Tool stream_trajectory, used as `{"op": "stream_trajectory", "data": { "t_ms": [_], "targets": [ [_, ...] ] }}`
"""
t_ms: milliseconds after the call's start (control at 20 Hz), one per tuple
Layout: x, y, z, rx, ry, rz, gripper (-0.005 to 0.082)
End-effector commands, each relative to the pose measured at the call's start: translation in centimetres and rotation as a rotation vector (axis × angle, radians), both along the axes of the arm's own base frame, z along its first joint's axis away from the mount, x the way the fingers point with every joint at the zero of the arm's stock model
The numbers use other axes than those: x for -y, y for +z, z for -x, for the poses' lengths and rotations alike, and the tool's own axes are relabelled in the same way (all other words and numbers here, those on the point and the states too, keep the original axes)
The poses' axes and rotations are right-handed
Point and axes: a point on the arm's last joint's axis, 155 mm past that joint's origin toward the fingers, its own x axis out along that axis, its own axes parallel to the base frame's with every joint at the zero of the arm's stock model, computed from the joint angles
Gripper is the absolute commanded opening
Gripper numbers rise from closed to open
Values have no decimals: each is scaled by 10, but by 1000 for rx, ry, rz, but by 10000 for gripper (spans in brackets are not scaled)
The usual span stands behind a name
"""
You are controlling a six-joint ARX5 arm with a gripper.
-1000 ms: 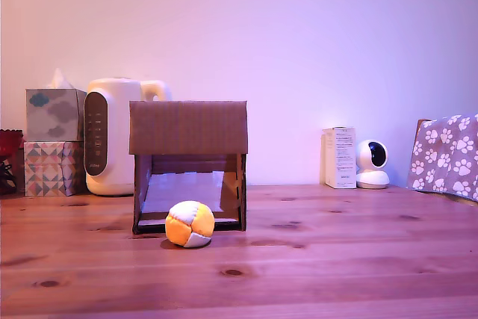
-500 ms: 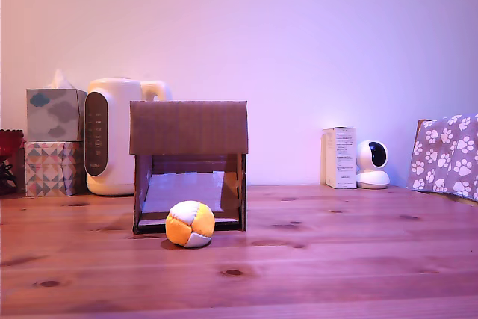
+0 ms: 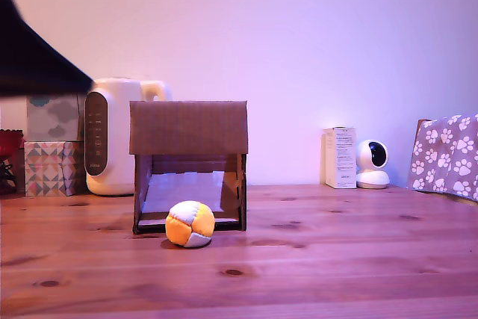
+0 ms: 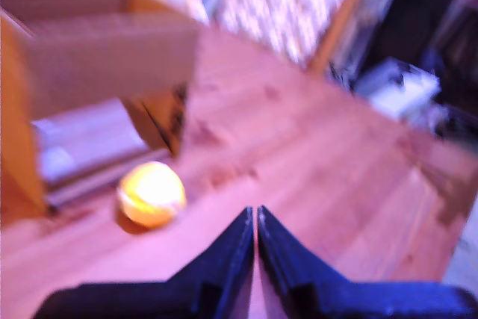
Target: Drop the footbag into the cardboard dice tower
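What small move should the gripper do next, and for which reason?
Probably open the gripper and lower it toward the footbag. Its fingers look nearly shut and empty, and the footbag lies on the table in front of the cardboard dice tower.

Wooden table (image 3: 336,259), knotty planks. On it: cardboard dice tower (image 3: 188,166); footbag (image 3: 190,224) at its 6 o'clock, just before the opening; kettle (image 3: 112,136) at 10 o'clock; 2 tissue boxes (image 3: 51,147) stacked; carton (image 3: 340,158) and small camera (image 3: 371,164) at 3 o'clock.
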Motion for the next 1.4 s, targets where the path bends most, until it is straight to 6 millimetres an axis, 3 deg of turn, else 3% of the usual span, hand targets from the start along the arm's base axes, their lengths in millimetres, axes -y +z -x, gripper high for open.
{"op": "stream_trajectory", "data": {
  "t_ms": [0, 300, 400, 450, 550, 600, 650, 1100, 1350],
  "targets": [
    [4, -3, -8, 12, 14, -9, -24],
    [12, -41, -31, -42, 55, -70, -22],
    [15, -51, -35, -57, 54, -79, 57],
    [16, -56, -37, -66, 54, -86, 181],
    [19, -60, -42, -65, 55, -87, 667],
    [19, -63, -45, -70, 63, -95, 806],
    [20, -67, -47, -66, 58, -114, 741],
    [32, -69, -88, 18, 73, -212, 740],
    [45, -91, -109, -14, 59, -255, 740]
  ]
}}
